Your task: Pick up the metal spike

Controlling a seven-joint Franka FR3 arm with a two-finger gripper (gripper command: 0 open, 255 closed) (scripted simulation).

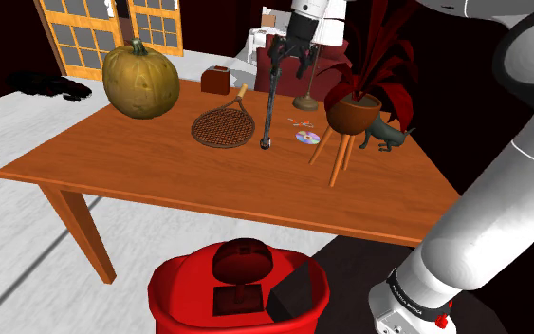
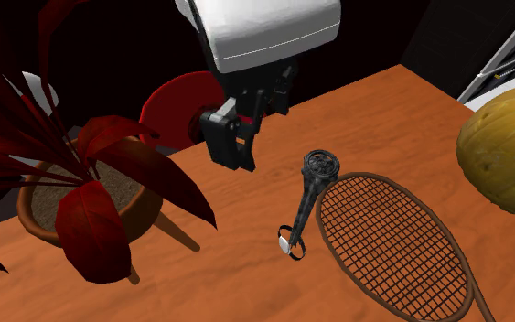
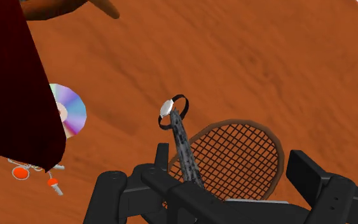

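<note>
The gripper [image 3: 231, 160] hangs over the wooden table [image 1: 160, 180], fingers spread wide. The metal spike [image 3: 182, 143] stands tilted beside them, unclasped, its ringed tip on the table just beside the tennis racket [image 2: 388, 240] head.

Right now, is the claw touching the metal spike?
Apart. The second exterior view shows bare table between the claw and the spike; in the wrist view the open fingers stand wide of its shaft.

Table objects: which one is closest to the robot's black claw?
The slim dark spike, ring at its tip, rising up beside the open gripper; the racket, disc and pumpkin lie farther off.
</note>
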